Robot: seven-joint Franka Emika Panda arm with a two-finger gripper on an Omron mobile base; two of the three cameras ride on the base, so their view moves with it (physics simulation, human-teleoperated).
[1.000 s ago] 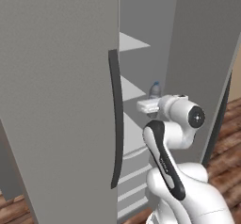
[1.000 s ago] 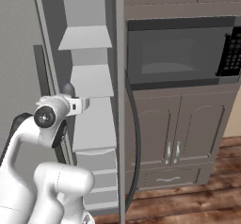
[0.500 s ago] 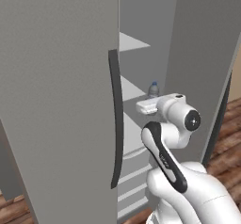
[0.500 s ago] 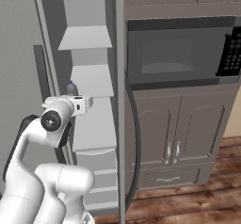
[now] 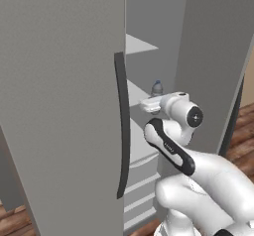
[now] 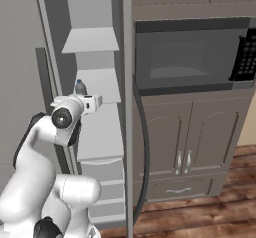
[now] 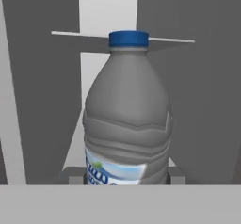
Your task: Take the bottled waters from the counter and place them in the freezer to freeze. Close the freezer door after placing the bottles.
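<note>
since the earlier frame the arm has pushed a little deeper into the open freezer, carrying the bottle further over the shelf. the end effector is clamped on the bottle's lower body, with the bottle upright, cap up, straight ahead of the hand between its fingertips. next, i judge, comes carrying the bottle, still held, further into the freezer over the shelf.
</note>
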